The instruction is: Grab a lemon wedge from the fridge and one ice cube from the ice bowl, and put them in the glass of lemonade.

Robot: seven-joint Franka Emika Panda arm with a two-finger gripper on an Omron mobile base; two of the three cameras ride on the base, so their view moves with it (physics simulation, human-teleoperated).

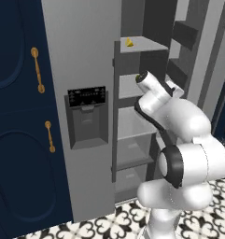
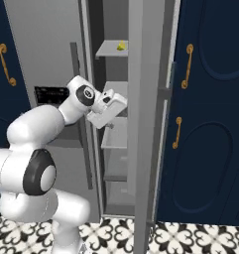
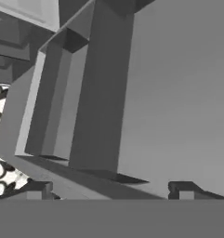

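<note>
1. The lemon wedge (image 1: 129,42) I see is bright yellow.
2. The fridge (image 1: 81,56) is plain grey.
3. Navy cabinets (image 1: 16,116) carry gold handles (image 1: 38,70).
4. The floor (image 1: 118,221) shows black-and-white scrollwork tiles.

Fridge open, lemon wedge on upper shelf.
The fridge (image 1: 86,56) is tall, grey metal, with a black-panelled dispenser recess in its closed left door; the right door stands swung open, exposing stacked grey shelves. The lemon wedge (image 1: 129,42), tiny and bright yellow, rests on the uppermost visible shelf, near its front edge, apart from the walls.
</note>
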